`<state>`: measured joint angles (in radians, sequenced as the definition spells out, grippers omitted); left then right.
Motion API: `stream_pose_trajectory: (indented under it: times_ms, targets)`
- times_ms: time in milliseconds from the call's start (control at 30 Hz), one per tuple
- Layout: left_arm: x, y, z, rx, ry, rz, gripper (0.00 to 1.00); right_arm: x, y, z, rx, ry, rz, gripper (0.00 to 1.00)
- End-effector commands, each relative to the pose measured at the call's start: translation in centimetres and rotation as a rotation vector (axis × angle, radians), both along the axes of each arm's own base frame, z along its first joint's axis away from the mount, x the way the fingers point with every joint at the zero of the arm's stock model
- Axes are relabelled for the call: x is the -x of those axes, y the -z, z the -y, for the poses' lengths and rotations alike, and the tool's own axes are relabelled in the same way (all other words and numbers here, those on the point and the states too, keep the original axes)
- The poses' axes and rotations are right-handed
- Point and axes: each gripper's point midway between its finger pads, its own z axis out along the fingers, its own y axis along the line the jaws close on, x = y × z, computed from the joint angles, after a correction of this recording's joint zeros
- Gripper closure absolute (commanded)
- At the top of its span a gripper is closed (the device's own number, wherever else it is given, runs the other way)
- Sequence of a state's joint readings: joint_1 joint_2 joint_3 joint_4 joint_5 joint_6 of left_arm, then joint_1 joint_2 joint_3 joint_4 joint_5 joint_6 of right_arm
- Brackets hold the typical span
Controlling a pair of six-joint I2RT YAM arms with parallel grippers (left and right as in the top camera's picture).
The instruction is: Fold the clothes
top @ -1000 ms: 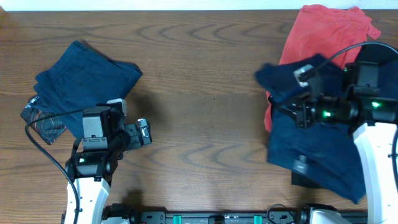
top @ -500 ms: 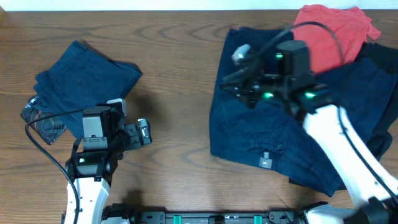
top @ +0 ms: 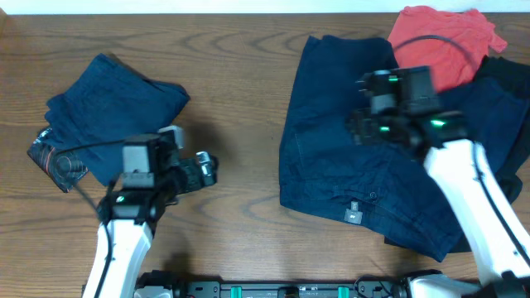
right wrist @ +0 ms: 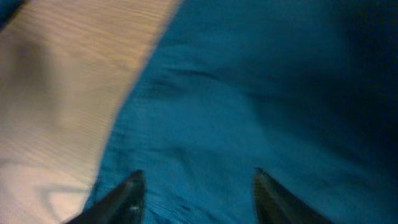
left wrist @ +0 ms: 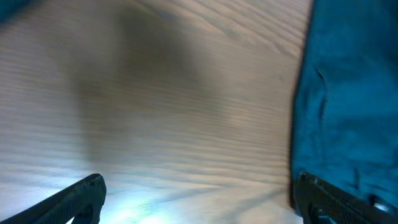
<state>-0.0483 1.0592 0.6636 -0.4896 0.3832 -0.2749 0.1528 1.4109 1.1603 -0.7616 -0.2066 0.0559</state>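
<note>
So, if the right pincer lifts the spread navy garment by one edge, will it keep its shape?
Probably not: the navy garment lies flat with soft creases, so it should droop and fold on itself. It looks thin, so likely light. Its right side meets the other clothes near the red shirt, so a pull may drag them.

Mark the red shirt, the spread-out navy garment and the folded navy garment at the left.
red shirt (top: 435, 37), overhead view, its upper middle.
spread-out navy garment (top: 319, 149), overhead view, flat cloth of its left half.
folded navy garment (top: 112, 99), overhead view, its middle.
</note>
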Motion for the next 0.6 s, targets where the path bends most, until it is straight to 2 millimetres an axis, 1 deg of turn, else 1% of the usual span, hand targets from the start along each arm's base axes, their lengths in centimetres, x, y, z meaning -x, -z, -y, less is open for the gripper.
stream_pose_trajectory:
  times_ms: [0,33,100,133,300,333,433,533,567]
  targets:
    - [-0.2,0.7,3.1,0.095,0.025,-0.069,0.02,0.5,-1.8,4.2,0.054,0.148,0.03,0.27]
    - [-0.3,1.2,3.9,0.105,0.034,-0.083,0.02,1.0,-1.9,5.0,0.056,0.169,0.017,0.18]
    - [-0.5,2.1,5.8,0.126,0.058,-0.112,0.02,1.9,-1.9,6.2,0.06,0.202,-0.009,0.04]
    - [-0.6,2.6,7.0,0.14,0.068,-0.127,0.02,2.4,-1.9,6.7,0.065,0.212,-0.023,0.02]
    - [-0.5,5.2,12.5,0.189,0.127,-0.187,0.02,3.8,-1.2,8.8,0.072,0.271,-0.088,0.01]
    - [-0.4,5.7,13.3,0.194,0.139,-0.195,0.02,4.0,-1.1,9.0,0.072,0.277,-0.096,0.01]
    - [0.1,7.8,16.1,0.215,0.163,-0.233,0.02,4.3,-1.0,9.2,0.072,0.285,-0.108,0.01]
    - [0.9,9.8,18.1,0.248,0.129,-0.304,0.01,4.4,-0.9,9.2,0.073,0.285,-0.116,0.01]
    - [1.3,10.3,18.7,0.257,0.115,-0.33,0.02,4.5,-0.9,9.2,0.073,0.285,-0.118,0.01]
